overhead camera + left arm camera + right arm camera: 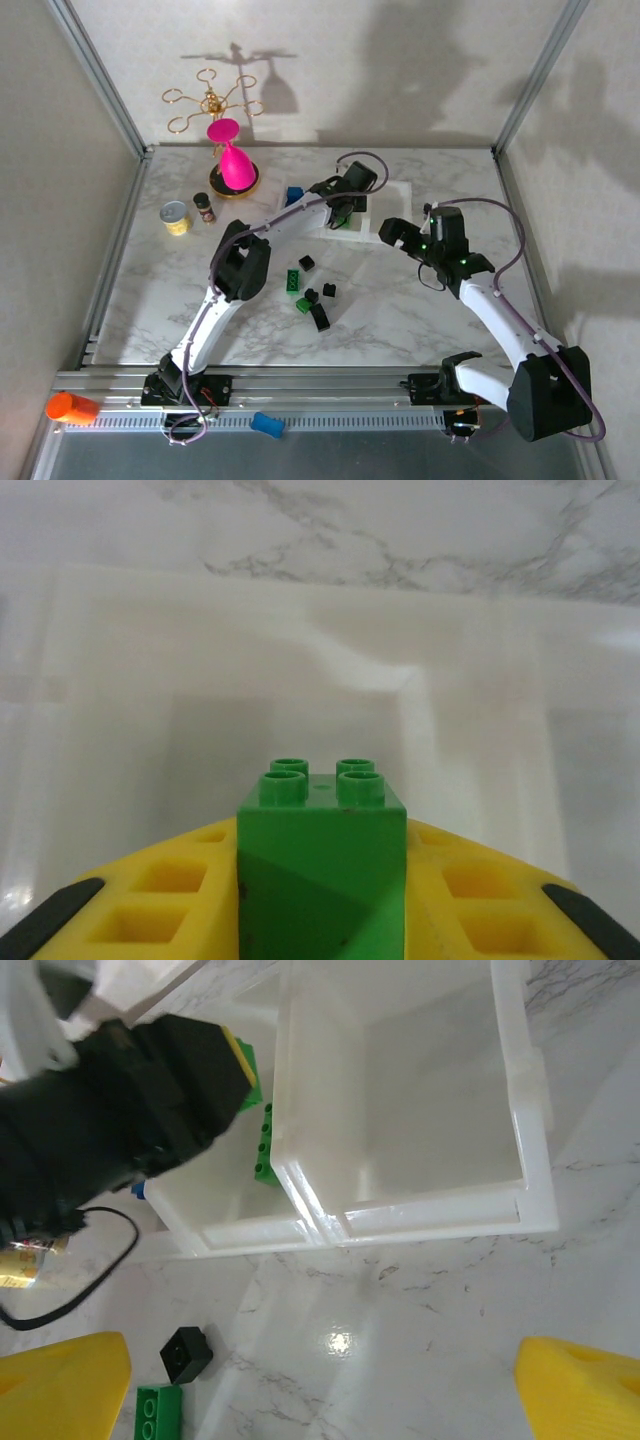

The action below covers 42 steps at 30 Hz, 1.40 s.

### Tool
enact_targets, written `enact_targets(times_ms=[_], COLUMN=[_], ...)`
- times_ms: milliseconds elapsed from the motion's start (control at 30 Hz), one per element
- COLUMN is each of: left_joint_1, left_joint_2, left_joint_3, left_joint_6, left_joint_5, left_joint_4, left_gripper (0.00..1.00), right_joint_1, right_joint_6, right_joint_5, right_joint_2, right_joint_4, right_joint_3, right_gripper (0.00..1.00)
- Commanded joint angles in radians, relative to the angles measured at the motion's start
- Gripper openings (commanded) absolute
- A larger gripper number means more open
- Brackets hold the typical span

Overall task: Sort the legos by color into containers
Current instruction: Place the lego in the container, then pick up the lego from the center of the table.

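No text can be read; the small yellow tin (177,217) may bear a label, too blurred.

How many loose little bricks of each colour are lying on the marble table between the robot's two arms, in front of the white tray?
Green plastic bricks: 2
Black plastic bricks: 4
Total: 6

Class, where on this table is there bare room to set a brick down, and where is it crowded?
Bare tabletop lies in front of the yellow tin, and at the far right corner beside the tray. Crowded: the middle, where loose legos lie scattered.
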Motion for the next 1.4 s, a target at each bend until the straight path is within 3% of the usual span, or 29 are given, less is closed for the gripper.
enact_targets(times_ms=[0, 400, 600, 700, 1067, 1367], left_joint_1=[0.014, 0.029, 0.025, 0.009, -0.02, -0.044], left_joint_2=[0.035, -0.019, -0.128, -0.246, -0.728, -0.935], left_joint_3=[0.054, 0.07, 0.04, -0.086, -0.789, -1.171], left_joint_6=[0.021, 0.032, 0.041, 0.047, -0.051, -0.175], left_joint_5=[-0.035, -0.02, -0.021, -0.03, 0.0, 0.041], left_joint_4=[-0.059, -0.071, -0.082, -0.04, 0.112, 0.132], left_gripper=[0.29, 0.48, 0.5, 0.51, 0.52, 0.55], right_joint_1=[-0.011, -0.017, -0.017, -0.017, 0.026, 0.211], right_joint_6=[-0.021, -0.028, -0.061, -0.079, -0.12, -0.107], right_joint_5=[-0.019, -0.054, -0.07, -0.07, -0.182, -0.168], right_joint_2=[-0.005, -0.023, -0.041, -0.061, -0.119, -0.146], right_joint_4=[0.011, 0.015, -0.016, -0.035, -0.022, 0.027], right_joint_3=[0.005, 0.019, 0.034, 0.025, -0.082, -0.157], right_gripper=[0.99, 0.99, 0.99, 0.99, 0.99, 0.99])
